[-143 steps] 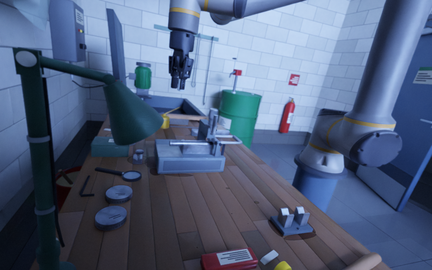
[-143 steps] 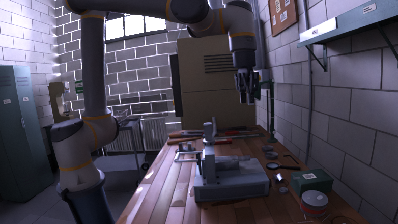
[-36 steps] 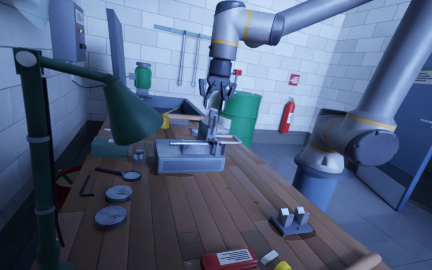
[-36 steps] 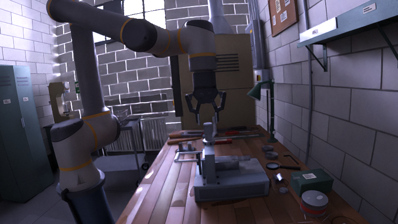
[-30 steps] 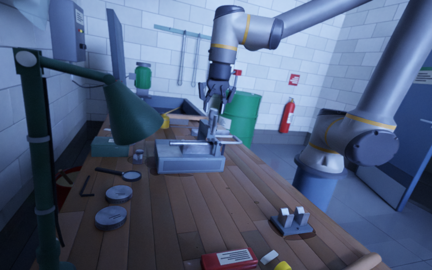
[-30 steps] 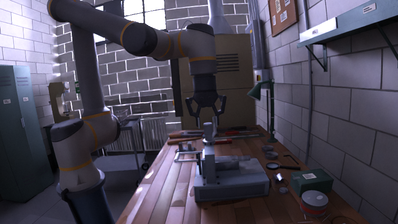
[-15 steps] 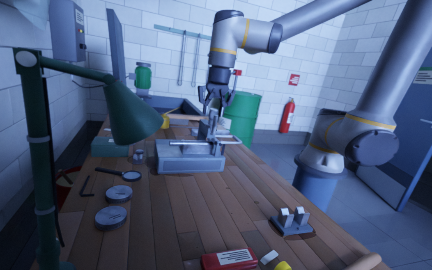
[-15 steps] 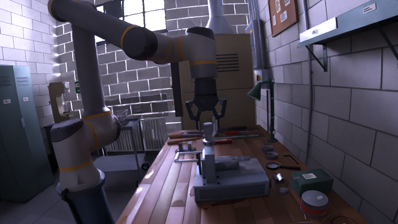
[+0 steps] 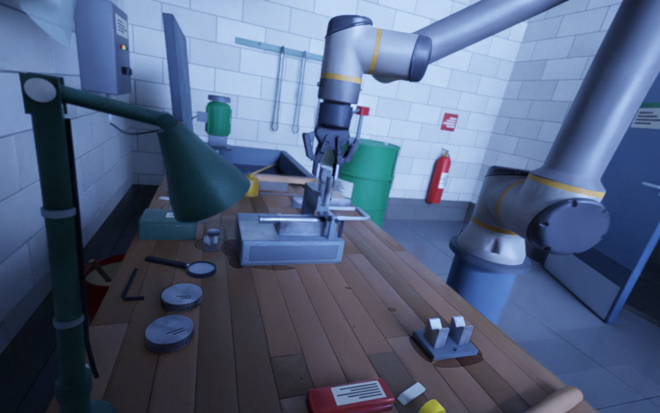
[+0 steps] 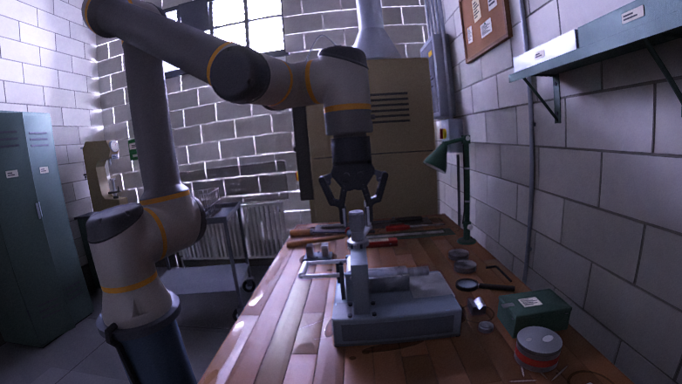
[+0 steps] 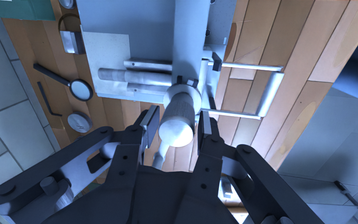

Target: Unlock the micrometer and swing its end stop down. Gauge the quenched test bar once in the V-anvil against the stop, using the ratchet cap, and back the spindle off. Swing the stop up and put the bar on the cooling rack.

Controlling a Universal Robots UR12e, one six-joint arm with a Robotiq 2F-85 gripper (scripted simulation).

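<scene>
My gripper (image 11: pixel 177 124) (image 9: pixel 330 168) (image 10: pixel 354 210) points straight down over the micrometer stand (image 9: pixel 291 238). It is open and holds nothing, with a finger on either side of the ratchet cap (image 11: pixel 177 124) (image 10: pixel 357 220) that tops the upright spindle. The test bar (image 11: pixel 134 77) (image 9: pixel 288 219) lies level in the V-anvil on the grey base. The end stop, a U-shaped wire bail (image 11: pixel 260 89) (image 9: pixel 353 213), lies swung out level on the aisle side of the stand. The cooling rack (image 9: pixel 445 337), a small plate with two notched posts, stands empty near the bench's near right edge.
The bench's aisle edge runs just right of the stand. A green lamp (image 9: pixel 194 170) hangs over the bench's left side. A magnifier (image 9: pixel 194 267), two round discs (image 9: pixel 181 296), a hex key, a small weight (image 9: pixel 211 238) and a green box (image 9: pixel 165 224) lie left of the stand.
</scene>
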